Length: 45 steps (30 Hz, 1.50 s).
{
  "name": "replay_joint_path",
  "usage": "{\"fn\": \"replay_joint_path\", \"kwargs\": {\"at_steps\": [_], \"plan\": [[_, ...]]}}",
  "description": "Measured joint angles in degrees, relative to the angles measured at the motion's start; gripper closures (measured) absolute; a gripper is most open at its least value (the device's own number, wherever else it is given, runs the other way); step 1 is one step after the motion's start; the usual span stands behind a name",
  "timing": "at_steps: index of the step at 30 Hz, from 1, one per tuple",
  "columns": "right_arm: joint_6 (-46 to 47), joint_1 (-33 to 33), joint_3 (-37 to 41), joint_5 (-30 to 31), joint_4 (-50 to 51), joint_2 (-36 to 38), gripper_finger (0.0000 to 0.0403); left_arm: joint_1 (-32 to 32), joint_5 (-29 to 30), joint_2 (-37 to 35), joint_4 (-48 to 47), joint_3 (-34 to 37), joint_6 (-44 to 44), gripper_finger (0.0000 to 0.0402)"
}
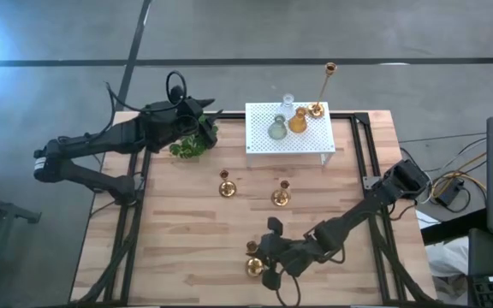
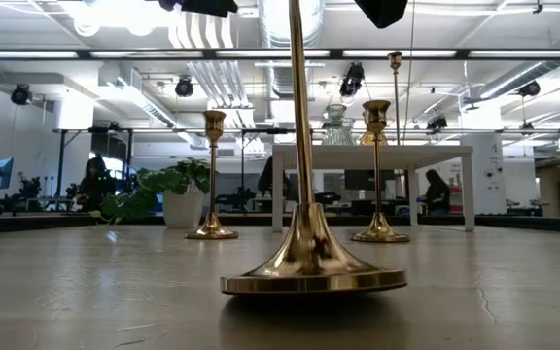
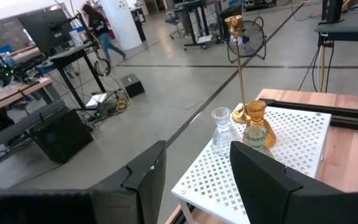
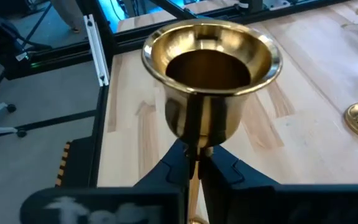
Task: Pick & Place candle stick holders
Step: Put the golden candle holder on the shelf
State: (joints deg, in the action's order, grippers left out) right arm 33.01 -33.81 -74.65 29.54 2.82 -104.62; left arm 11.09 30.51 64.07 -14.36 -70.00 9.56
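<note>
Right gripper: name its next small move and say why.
Probably lift straight up. The right gripper is shut on the stem of the near-edge gold candlestick, whose base stands on the table; raising it clears the wood before carrying it toward the white stand.

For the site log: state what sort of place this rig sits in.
Probably an open industrial lab or workshop: bare concrete floor around the wooden table, exposed ceiling ducts and strip lights overhead, and desks with monitors beyond. A person walks in the background.
</note>
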Motion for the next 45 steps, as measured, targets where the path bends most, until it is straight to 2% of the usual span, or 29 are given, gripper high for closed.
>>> {"fn": "replay_joint_path", "kwargs": {"at_steps": [6, 11, 22, 30, 37, 45], "plan": [[0.02, -0.03, 0.0, 0.37, 0.39, 0.14, 0.0391, 0.0, -0.01, 0.0, -2.64, 0.0, -3.43, 0.0218], [0.2, -0.03, 0.0, 1.36, 4.78, 1.73, 0.0392, 0.0, -0.39, 0.0, -5.19, 0.0, -4.49, 0.0218], [-1.04, 2.35, -0.72, 2.2, 16.74, 13.36, 0.0392, -0.02, -17.09, -0.02, -5.58, -0.02, -8.82, 0.0219], [-8.65, 9.17, -1.26, 1.28, 17.3, 24.08, 0.0392, -0.85, -28.34, -0.02, -5.42, 0.0, -10.9, 0.0218], [-14.37, 19.39, -7.14, -7.15, 22.33, 26.45, 0.0392, -0.86, -41.6, 0.19, -2.44, 0.0, -14.46, 0.0218], [-21.54, 28.93, -18.57, -17.18, 25.45, 21.47, 0.0392, -0.85, -43.15, 0.27, -1.47, 0.02, -12.65, 0.0218]]}}
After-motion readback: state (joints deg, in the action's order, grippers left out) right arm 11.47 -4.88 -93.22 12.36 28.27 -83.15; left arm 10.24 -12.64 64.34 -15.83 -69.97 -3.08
